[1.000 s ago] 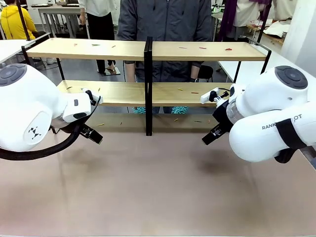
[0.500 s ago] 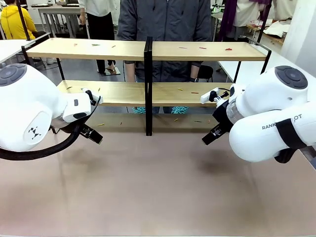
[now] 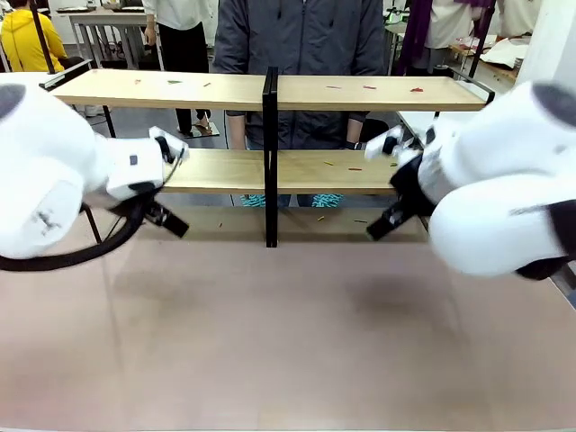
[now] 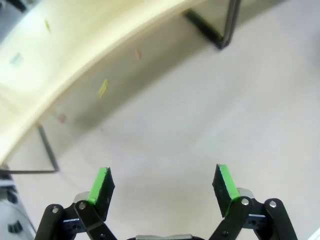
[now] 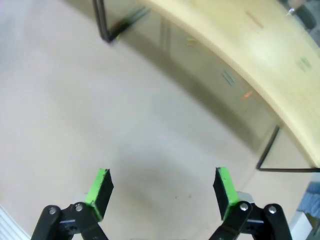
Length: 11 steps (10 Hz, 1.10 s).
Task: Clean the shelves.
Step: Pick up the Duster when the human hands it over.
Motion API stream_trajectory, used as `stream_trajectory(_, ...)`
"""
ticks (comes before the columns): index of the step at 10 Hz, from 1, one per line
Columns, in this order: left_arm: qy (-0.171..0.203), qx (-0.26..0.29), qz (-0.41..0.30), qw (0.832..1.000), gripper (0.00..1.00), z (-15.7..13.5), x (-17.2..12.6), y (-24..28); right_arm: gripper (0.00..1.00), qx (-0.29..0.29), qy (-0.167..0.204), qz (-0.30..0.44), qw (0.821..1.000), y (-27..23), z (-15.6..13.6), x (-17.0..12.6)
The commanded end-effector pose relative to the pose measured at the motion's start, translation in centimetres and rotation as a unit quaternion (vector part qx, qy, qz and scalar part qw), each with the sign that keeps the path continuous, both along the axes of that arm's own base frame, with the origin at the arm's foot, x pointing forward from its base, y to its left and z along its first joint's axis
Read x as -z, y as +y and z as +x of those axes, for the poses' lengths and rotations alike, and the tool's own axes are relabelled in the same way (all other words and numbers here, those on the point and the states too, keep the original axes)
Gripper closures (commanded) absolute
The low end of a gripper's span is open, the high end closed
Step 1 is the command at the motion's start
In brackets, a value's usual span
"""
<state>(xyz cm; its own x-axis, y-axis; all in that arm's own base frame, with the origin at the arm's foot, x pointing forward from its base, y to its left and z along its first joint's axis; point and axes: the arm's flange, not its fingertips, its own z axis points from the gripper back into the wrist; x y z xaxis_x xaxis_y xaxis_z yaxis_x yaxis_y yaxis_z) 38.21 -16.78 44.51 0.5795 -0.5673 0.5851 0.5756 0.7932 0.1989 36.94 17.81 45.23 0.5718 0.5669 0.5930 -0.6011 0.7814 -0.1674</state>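
While black, green-padded left gripper (image 4: 162,174) and right gripper (image 5: 162,173) gape wide, two light-wood, black-framed shelves (image 3: 306,95) bear scraps (image 3: 369,87); front view adds several people (image 3: 301,36)

The front camera sits at the near edge of the table, between the two arms. It faces straight across the tabletop (image 3: 288,342) at the shelves (image 3: 360,93) and the person (image 3: 306,36) at the far side, taking in the rack's full width. The left wrist camera looks steeply down past the left gripper (image 4: 162,182) at the tabletop close below, with a board of the rack slanting across its top, and the right wrist camera does likewise past the right gripper (image 5: 162,185). All three share the strip of tabletop along the shelves' near foot.
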Motion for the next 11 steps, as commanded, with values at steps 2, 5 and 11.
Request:
stream_trajectory(2,-0.11,0.076,-0.052,0.99,0.0,-19.0,-4.3,6.5,0.0,-0.007,-0.105,0.042,0.994,-6.4,-13.7,-8.5)
stream_trajectory(5,-0.116,0.057,-0.06,0.99,0.0,-9.0,-14.3,-0.2,0.0,-0.005,-0.07,0.03,0.997,-2.0,-5.5,-10.5)
stream_trajectory(11,-0.125,-0.074,-0.252,0.957,0.0,-10.9,-18.1,5.4,0.0,0.034,-0.124,0.108,0.986,-4.2,-9.5,-14.9)
